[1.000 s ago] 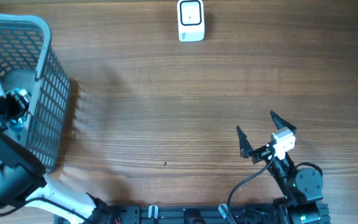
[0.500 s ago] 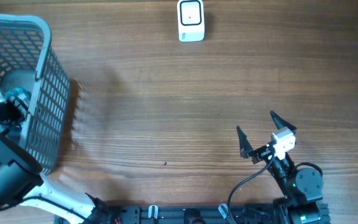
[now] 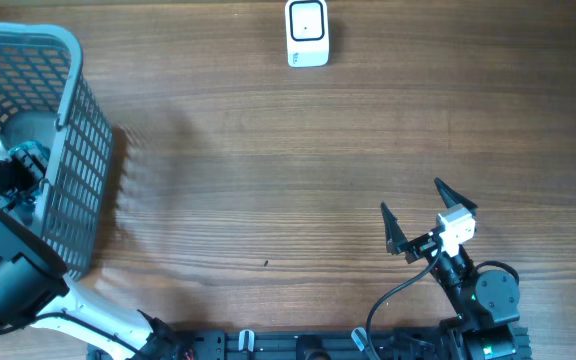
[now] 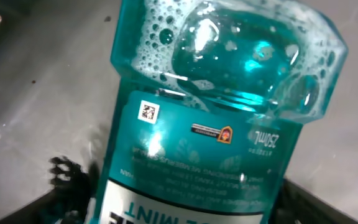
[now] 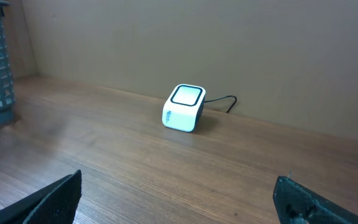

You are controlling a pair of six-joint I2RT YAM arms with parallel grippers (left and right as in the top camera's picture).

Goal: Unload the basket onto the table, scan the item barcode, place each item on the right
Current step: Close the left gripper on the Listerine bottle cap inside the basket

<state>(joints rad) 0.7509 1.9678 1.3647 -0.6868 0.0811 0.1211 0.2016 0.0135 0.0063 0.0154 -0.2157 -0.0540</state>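
One translucent teal plastic bottle, holding foamy liquid and carrying a printed label, lies inside one grey plastic mesh basket. The left gripper straddles it; whether it is clamped cannot be told. One white boxy scanner stands on the wood-grain table near a beige wall. The right gripper has its jaws apart and empty.

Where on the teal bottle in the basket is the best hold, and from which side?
Grip the bottle across its labelled midsection, jaws on its side edges, coming down from above into the open basket. It appears to lie label-up; the faceted end is wider.
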